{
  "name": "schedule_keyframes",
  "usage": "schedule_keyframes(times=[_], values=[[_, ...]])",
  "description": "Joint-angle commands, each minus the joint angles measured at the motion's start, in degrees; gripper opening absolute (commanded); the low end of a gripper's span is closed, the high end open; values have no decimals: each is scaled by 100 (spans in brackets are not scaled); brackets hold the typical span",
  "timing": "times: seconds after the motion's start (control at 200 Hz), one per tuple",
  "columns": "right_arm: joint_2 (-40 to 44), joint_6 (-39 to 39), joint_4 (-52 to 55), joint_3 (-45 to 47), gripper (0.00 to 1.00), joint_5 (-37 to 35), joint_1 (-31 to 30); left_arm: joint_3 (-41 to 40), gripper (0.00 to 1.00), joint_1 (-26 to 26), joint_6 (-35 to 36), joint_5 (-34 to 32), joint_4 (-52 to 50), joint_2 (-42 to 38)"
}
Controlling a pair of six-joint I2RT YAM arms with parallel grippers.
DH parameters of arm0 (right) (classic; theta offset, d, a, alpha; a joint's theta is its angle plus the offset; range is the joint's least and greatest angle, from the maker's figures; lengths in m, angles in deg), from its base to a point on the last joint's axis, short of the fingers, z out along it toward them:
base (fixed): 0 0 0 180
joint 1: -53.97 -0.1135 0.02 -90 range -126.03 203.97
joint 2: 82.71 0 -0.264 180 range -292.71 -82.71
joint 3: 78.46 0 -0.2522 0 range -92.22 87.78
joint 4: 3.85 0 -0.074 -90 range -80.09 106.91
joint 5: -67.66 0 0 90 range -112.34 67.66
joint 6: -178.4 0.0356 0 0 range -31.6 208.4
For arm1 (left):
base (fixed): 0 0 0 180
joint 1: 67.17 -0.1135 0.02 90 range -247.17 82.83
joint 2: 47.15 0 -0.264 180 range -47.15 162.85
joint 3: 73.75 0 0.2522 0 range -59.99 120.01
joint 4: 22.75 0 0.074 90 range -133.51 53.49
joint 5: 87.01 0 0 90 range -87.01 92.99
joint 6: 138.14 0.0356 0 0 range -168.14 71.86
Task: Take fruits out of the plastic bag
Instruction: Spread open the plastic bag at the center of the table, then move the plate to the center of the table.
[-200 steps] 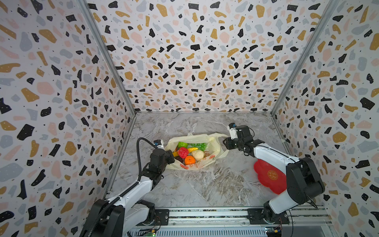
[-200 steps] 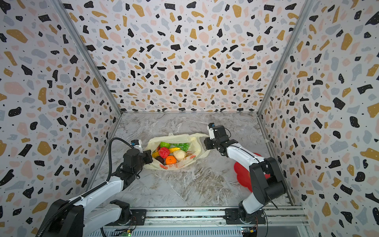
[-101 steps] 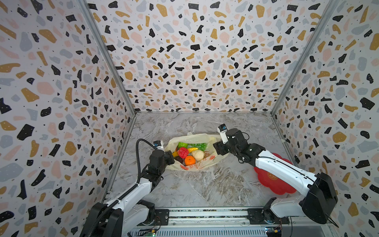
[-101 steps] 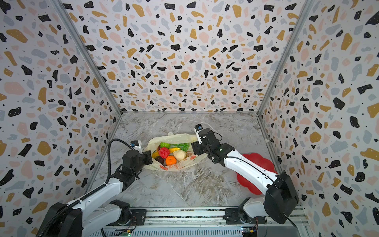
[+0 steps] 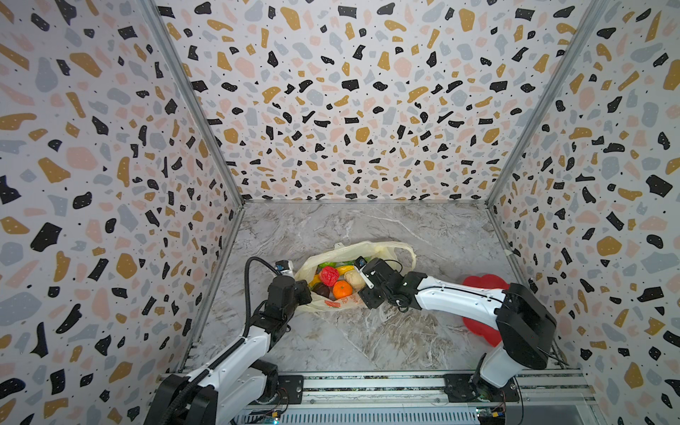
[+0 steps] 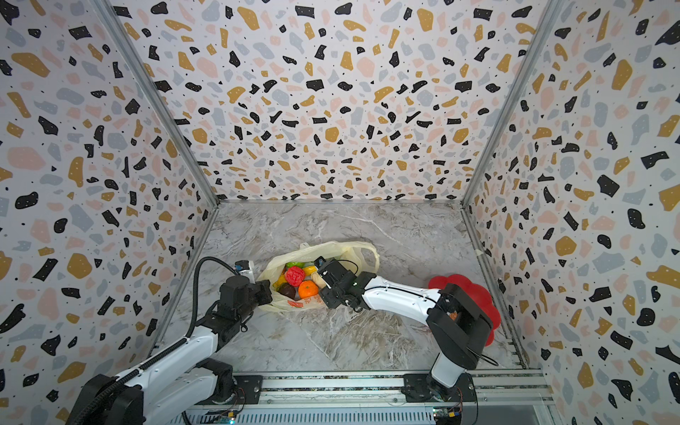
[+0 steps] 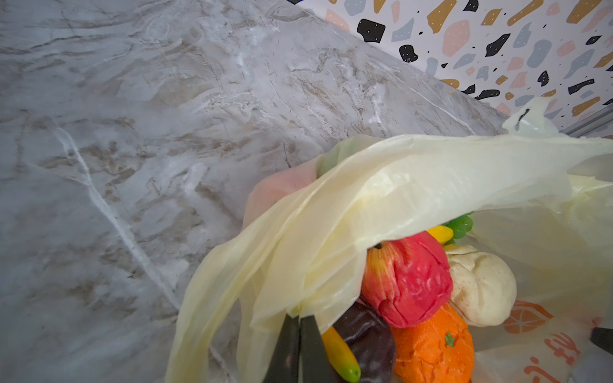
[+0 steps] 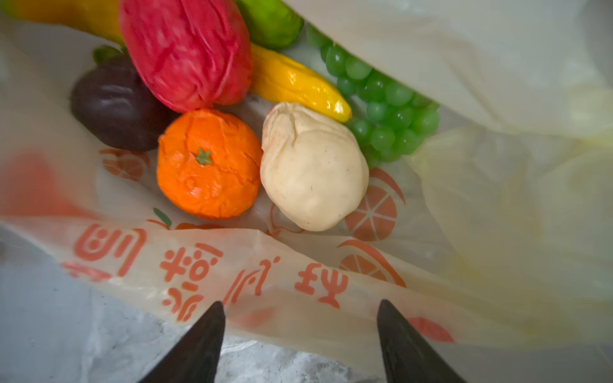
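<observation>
Your left claw (image 7: 300, 323) is pressed together on a pinch of film at the rim of the thin, crinkly, pale yellow plastic bag (image 7: 414, 172). The film bunches at its tips and drapes from there over part of the mouth. Your right claw (image 8: 298, 308) stands apart, with its two dark fingertips (image 8: 209, 328) at the bag's lip that carries the orange lettering. You cannot tell whether they touch the film.

The bag lies near the middle of the grey marble table (image 5: 368, 331) with its mouth gaping, and one loop handle (image 5: 404, 254) is spread toward the back wall. Every fruit you can see is inside it.

- The round orange with a green star stem (image 8: 209, 164) touches the beige pear-like piece (image 8: 311, 172).
- The wrinkled red apple (image 8: 185, 49) sits against the orange's far side.
- The yellow banana (image 8: 298, 86) lies between the apple and the green grape bunch (image 8: 388, 112).
- A dark purple piece (image 8: 116, 106) rests just beside the orange and the apple.
- A smooth green piece (image 8: 272, 20) shows partly beyond the banana.

The red flower-shaped plate (image 5: 482, 283) lies by the right wall, well apart from the bag and partly hidden under your right arm.
</observation>
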Motion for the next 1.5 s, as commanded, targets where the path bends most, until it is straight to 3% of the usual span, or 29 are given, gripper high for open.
schedule_keyframes(times=[0.0,0.075,0.37,0.846,1.031,1.287,1.357,1.497], values=[[-62,-72,-131,-103,72,-197,16,-45,0,26,104,96,192,-9],[-195,-38,-100,-26,69,-257,16,-58,0,26,87,84,196,-15],[-313,169,-253,446,64,-91,164,-59,20,26,-22,-139,192,25],[873,-179,767,-333,64,254,321,-212,11,23,-54,111,648,107],[1352,317,1242,-188,64,180,1130,-248,8,50,-24,131,675,22],[2163,811,1552,800,62,21,3384,-274,5,63,-59,123,700,-81],[2168,951,1591,936,60,-25,3760,-285,5,63,-68,109,702,-95],[2068,1219,1534,1186,59,-204,3961,-275,4,93,-129,28,737,-79]])
